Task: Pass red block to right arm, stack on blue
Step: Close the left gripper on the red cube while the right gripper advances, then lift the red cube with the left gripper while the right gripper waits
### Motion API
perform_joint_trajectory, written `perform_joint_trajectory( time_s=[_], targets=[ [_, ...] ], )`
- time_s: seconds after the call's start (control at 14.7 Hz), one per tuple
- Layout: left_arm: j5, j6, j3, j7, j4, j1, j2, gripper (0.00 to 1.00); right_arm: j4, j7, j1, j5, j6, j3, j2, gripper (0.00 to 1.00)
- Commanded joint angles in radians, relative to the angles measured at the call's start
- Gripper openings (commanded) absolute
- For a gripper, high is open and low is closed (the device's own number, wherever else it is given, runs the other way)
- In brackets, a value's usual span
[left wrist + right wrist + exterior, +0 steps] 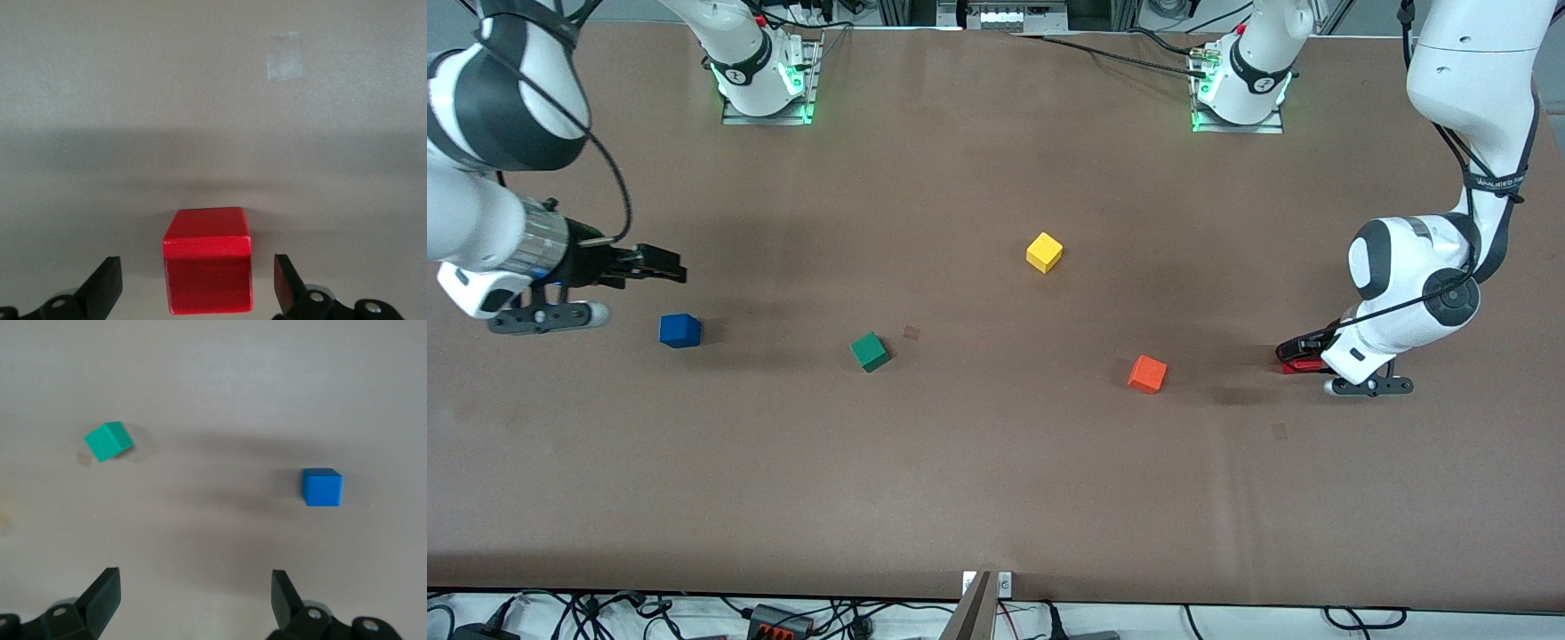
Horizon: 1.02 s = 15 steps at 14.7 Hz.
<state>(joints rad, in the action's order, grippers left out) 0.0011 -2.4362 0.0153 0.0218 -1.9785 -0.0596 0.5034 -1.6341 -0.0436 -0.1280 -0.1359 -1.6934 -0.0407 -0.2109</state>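
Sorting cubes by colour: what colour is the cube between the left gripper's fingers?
Bright red. The red block shows best in the left wrist view.

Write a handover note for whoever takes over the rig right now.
Left gripper: jaws open, low at the left arm's end of the table, straddling the red block, not closed on it.
Right gripper: jaws open, empty, moving high above the table by the blue block.
Done: the left gripper is lined up on the red block.
Left: grasp, pass to the right gripper, stack on the blue block.
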Motion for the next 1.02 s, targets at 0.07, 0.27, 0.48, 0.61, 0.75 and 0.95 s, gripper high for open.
perform_joint_trajectory(
  time_s=[0.07,0.27,0.48,0.61,0.75,0.95],
  targets=[
    [-0.071,-0.024,-0.017,-0.006,-0.008,-0.003,0.015,1.0,0.019,-0.007,-0.053,-0.133,0.004,-0.007,-0.034,1.0],
    [-0.073,-0.024,-0.023,0.009,-0.008,-0.012,0.03,0.95,0.019,0.007,-0.073,-0.214,0.0,-0.005,-0.045,1.0],
    [-0.072,-0.026,-0.023,0.01,-0.005,-0.017,0.035,0.86,0.016,0.008,-0.076,-0.384,-0.006,-0.008,-0.071,1.0],
    [-0.072,-0.046,-0.023,0.012,-0.008,-0.017,0.038,0.85,0.016,0.01,-0.084,-0.399,-0.017,-0.008,-0.073,1.0],
    [-0.072,-0.047,-0.023,0.013,-0.008,-0.017,0.049,0.8,0.011,0.005,-0.091,-0.398,-0.063,-0.007,-0.074,1.0],
    [-0.07,-0.047,-0.023,0.013,-0.008,-0.017,0.049,0.5,0.017,0.008,-0.119,-0.404,-0.106,-0.007,-0.074,1.0]
  ],
)
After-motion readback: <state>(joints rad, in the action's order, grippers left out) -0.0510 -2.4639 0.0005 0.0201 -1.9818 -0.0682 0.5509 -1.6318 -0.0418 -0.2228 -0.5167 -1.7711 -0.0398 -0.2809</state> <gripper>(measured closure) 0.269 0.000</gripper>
